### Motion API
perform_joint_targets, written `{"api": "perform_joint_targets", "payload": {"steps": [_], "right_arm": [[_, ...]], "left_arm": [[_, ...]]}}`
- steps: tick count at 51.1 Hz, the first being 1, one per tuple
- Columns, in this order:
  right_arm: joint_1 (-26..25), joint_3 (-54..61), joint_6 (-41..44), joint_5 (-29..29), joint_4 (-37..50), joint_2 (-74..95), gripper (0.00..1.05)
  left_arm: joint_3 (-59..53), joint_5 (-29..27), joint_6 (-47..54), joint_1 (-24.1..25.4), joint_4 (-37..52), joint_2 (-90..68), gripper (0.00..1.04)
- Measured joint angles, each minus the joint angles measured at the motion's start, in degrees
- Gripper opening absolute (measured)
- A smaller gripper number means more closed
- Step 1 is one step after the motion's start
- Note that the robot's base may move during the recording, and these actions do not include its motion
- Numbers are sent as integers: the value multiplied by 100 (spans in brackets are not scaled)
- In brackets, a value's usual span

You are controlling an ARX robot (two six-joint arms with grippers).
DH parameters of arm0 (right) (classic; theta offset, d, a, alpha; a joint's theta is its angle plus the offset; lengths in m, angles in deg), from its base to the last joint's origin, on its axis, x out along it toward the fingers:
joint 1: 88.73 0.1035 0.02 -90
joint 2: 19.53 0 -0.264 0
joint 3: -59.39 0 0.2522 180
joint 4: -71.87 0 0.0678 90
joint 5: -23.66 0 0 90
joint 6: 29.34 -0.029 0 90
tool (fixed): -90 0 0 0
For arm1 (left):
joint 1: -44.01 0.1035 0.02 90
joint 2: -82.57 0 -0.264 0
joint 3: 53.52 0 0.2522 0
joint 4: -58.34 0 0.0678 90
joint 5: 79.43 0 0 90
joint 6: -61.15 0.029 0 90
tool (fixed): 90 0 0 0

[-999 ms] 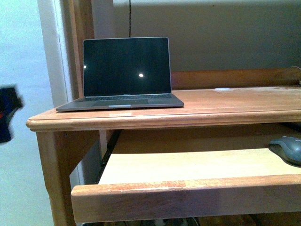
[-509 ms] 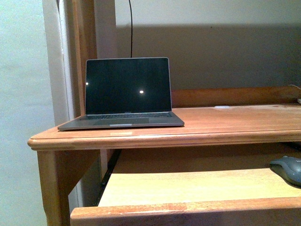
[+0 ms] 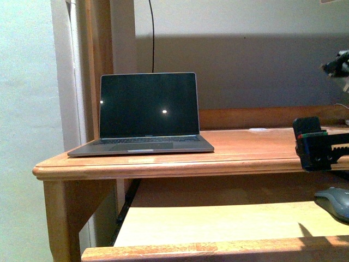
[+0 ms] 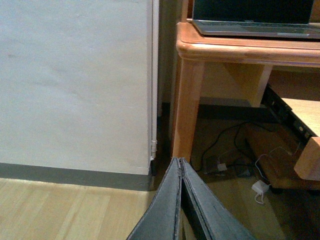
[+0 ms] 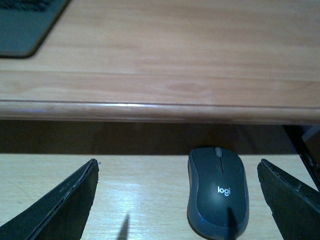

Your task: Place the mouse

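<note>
Right pincer (image 5: 177, 170), open wide, should drop slowly around the small dark grey oval mouse (image 5: 218, 192) between its fingers (image 5: 65, 205), then squeeze gently.

The mouse (image 3: 334, 202) runs off the front view's right edge, only its left part showing; the right arm (image 3: 315, 144) is cut off there too. The right wrist view catches just a corner of the laptop (image 5: 25, 22). A pale thing (image 3: 338, 65) above the arm is too blurred to name.

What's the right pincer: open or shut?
Open: right pincer fingers stand wide apart in the wrist view, mouse lying untouched between them.
</note>
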Motion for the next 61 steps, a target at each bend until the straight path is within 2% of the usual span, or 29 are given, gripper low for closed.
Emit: {"api": "perform_joint_targets", "payload": {"steps": [8,11,43,50,54,57,61], "right_arm": [[-28,-466,-136,496,-756,728,97],[-94,-610,-138,608,-879,951,97],[-302,-1198,-170,505,-1224,1871,97],[-337,-1209,-170,437,-1121,1915,81],[-389,-1185,-188,304,-1093,1923,68],[-433,-1139,-221,166,-1075,1886,57],[-511,-1029,-267,15,-1099,1753,56]], "left_arm": [[-120,59,0,13,-369,509,3],[-262,57,2,15,-234,590,3],[-339,61,0,17,-1587,2002,3],[-339,59,2,17,-1729,2144,3],[-337,59,2,17,-1878,2291,3],[-337,61,2,17,-2618,2837,3],[-334,61,0,17,-2793,3165,3]]}}
